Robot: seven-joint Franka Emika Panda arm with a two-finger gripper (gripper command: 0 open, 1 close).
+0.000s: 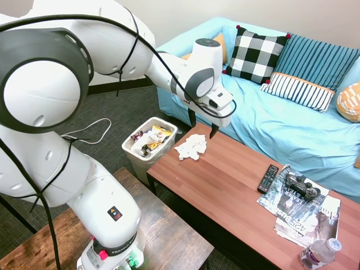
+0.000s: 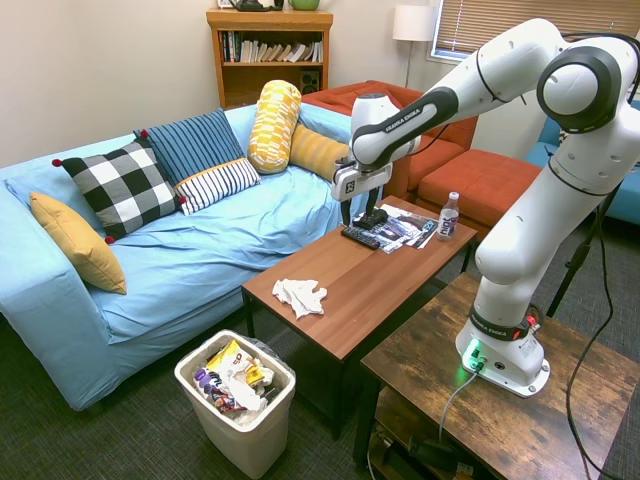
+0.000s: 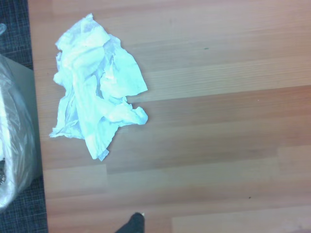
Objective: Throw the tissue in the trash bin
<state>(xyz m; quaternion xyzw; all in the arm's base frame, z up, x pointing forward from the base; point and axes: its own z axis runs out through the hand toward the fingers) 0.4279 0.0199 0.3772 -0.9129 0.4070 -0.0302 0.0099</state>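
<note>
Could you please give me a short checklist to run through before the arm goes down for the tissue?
1. Two-finger gripper open and empty: ok, fingers spread, nothing between them.
2. Crumpled white paper tissue free to grasp: ok, it lies alone on the reddish wooden coffee table, near the end beside the bin.
3. Gripper directly above the tissue: not ok, it hangs in the air a little off to one side.
4. Pale plastic trash bin open-topped and next to the table end: ok.
5. Room left in the bin: cannot tell for sure; wrappers already lie high inside.
</note>
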